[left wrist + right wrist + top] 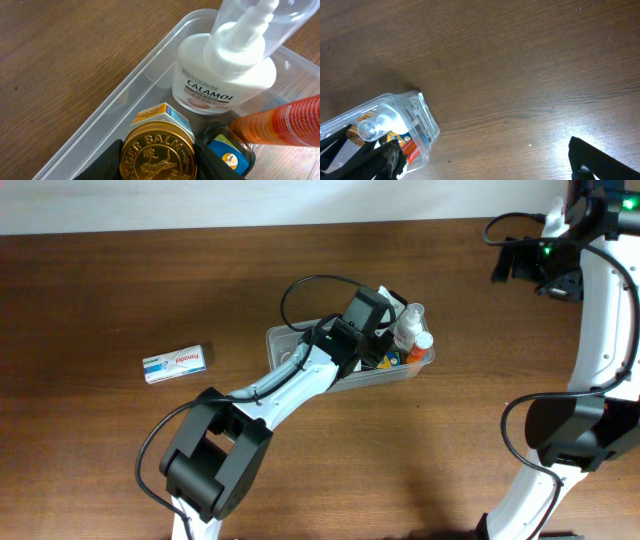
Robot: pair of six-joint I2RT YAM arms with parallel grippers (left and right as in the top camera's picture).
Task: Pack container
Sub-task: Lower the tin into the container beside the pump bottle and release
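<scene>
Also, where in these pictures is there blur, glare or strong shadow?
Left wrist view: the calamine bottle has a blurred clear cap, while the Tiger Balm jar reads sharp. Right wrist view: the table brightens with glare toward the lower right. Overhead view: soft arm shadows lie on the wood.
</scene>
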